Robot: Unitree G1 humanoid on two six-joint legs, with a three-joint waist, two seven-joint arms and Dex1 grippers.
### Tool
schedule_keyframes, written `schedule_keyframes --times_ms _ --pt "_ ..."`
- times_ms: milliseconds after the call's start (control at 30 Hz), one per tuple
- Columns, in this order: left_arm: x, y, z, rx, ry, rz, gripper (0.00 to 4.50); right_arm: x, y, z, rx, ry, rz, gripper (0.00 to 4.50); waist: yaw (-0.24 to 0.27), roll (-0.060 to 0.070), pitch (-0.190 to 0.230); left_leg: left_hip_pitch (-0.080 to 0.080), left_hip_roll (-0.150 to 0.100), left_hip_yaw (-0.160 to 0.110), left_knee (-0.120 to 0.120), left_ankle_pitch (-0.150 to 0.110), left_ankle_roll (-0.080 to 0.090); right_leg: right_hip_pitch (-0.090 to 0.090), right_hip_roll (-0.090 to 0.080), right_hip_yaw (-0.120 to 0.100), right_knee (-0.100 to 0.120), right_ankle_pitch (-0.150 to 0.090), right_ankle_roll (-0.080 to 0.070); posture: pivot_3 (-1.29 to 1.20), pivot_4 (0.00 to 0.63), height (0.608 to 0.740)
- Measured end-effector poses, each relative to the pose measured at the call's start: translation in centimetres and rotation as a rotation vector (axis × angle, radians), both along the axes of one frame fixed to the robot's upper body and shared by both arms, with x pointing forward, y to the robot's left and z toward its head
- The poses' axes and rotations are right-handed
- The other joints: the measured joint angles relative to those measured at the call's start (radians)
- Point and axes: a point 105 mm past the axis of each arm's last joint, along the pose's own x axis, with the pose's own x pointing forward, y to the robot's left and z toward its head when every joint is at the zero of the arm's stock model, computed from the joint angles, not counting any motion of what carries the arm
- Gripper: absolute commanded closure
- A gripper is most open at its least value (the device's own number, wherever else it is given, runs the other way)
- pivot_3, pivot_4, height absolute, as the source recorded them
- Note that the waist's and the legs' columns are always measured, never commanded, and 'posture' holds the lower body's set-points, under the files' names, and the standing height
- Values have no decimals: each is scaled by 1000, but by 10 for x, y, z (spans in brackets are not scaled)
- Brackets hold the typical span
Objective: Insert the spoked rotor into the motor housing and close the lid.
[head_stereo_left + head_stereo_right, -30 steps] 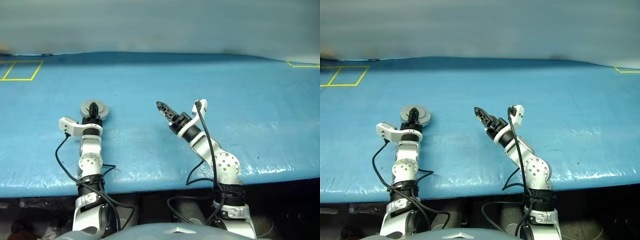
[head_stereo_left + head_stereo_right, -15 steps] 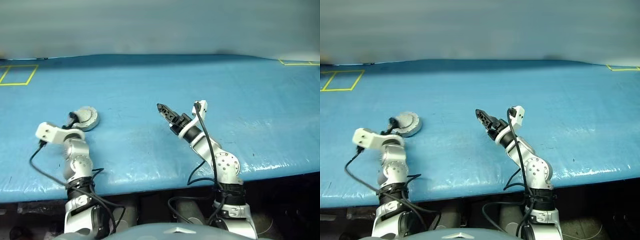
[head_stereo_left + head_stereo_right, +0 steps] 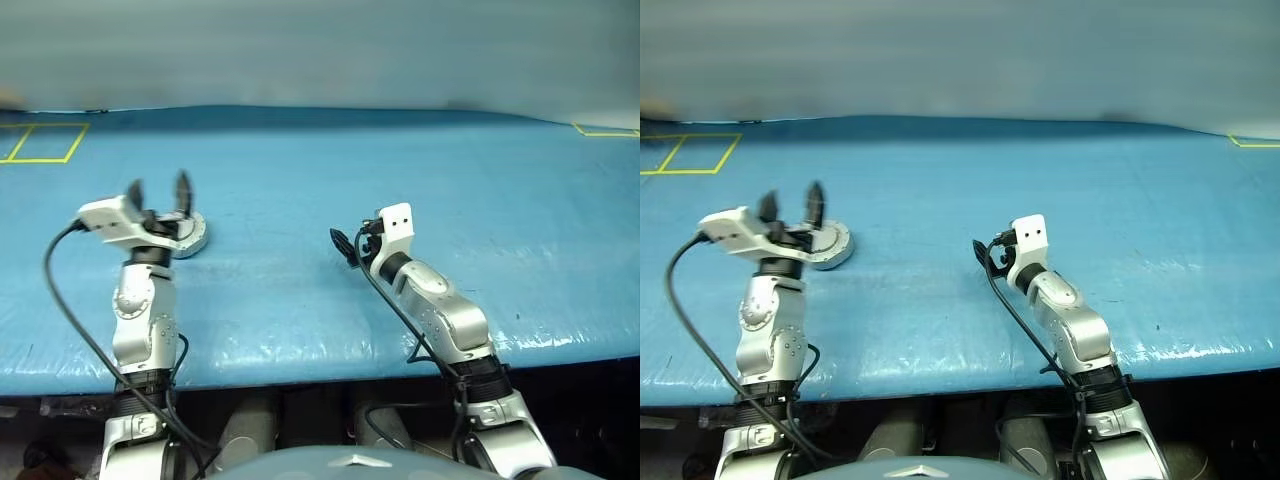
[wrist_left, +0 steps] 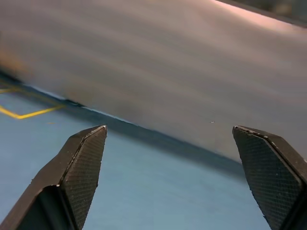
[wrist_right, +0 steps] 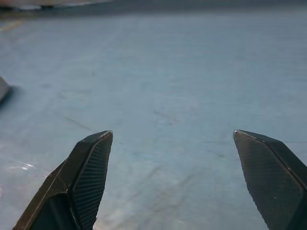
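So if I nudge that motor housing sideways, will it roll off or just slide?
The motor housing lies flat on the blue table cover, so it will probably slide rather than roll. It looks like solid metal, likely stiff and heavy for its size. The cover looks glossy, so it may skid.

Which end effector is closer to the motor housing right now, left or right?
Left. The left end effector is open, raised just over the motor housing. The right end effector, also open, sits well off to the housing's right.
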Motion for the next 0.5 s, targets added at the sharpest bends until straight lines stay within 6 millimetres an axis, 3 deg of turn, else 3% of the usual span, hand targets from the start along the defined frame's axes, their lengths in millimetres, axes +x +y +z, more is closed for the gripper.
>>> schedule_keyframes --times_ms 100,200,333,500 --pt "-9 -41 -24 165 87 -254 27 2 -15 9 -42 -51 10 256 -10 0 0 3 2 2 -6 0 0 -1 2 1 0 -2 -3 0 150 740" --pt "-23 -58 -50 311 183 -412 27 2 -26 15 -94 -90 28 256 -13 0 0 5 4 2 -11 0 0 -1 3 1 1 -5 -6 0 150 740" --pt "-38 -61 -75 374 283 -503 8 -1 -33 15 -124 -89 70 128 -9 -1 1 5 5 2 -12 0 0 -2 3 1 1 -6 -6 0 150 740" --pt "-36 -60 -73 376 290 -506 8 -6 -34 12 -99 -71 110 128 2 -1 1 5 4 2 -10 0 0 -1 1 1 1 -6 -4 0 150 740"
